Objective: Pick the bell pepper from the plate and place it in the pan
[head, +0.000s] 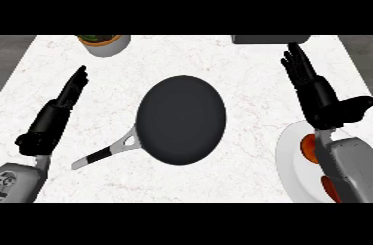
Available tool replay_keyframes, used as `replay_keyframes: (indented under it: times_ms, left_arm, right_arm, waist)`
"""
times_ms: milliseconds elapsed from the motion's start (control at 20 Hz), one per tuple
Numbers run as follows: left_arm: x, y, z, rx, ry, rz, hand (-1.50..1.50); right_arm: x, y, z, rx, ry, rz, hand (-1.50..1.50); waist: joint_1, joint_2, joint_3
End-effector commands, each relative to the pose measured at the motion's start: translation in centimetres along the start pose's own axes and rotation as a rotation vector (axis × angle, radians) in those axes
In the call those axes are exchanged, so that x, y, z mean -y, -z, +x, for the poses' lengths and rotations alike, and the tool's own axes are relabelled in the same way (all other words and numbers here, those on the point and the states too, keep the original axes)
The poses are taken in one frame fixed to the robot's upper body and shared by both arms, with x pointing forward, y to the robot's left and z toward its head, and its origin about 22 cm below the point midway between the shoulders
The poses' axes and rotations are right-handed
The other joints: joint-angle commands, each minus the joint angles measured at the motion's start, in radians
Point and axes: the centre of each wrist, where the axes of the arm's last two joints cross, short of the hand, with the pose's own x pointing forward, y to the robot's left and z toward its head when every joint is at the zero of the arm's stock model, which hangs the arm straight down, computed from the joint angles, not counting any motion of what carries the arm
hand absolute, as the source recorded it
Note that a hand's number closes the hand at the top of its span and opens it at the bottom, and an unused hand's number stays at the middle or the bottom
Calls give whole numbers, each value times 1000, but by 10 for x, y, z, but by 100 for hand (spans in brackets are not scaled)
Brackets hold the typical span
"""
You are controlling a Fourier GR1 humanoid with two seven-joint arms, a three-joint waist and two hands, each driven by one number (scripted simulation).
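A black pan [181, 119] with a grey handle [105, 154] pointing lower left lies in the middle of the white counter, with nothing in it. At the lower right stands a white plate [293, 162]. On it a red-orange bell pepper [310, 148] shows in part, and my right forearm covers most of it. My right hand [315, 93] is open above the plate's far edge, fingers straight and pointing away. My left hand [59, 109] is open at the left, fingers straight, apart from the pan.
A pale pot with a green plant [104, 43] stands at the back left. A dark grey object [270, 39] sits at the back edge, right of centre. Bare counter surrounds the pan on all sides.
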Motion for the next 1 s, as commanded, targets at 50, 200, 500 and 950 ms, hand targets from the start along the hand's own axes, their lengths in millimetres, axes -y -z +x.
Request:
replay_keyframes:
  times_ms: [50,200,500,950]
  left_arm:
    - [0,-19,-15,-135,21,41,0]
    - [0,-51,-43,-312,21,129,0]
    - [3,-78,-52,-439,-27,136,0]
    - [38,-75,-32,-420,-43,102,0]
  right_arm:
    - [49,-27,-9,-29,66,-107,-150]
    - [96,-53,-22,-52,122,-297,-150]
    - [174,-167,-55,-503,-89,-720,-150]
    - [225,-210,12,-660,-501,-328,-150]
  waist:
    - [-11,-13,-19]
    - [-15,-13,-17]
    - [-70,-26,-19]
    - [-18,-13,-20]
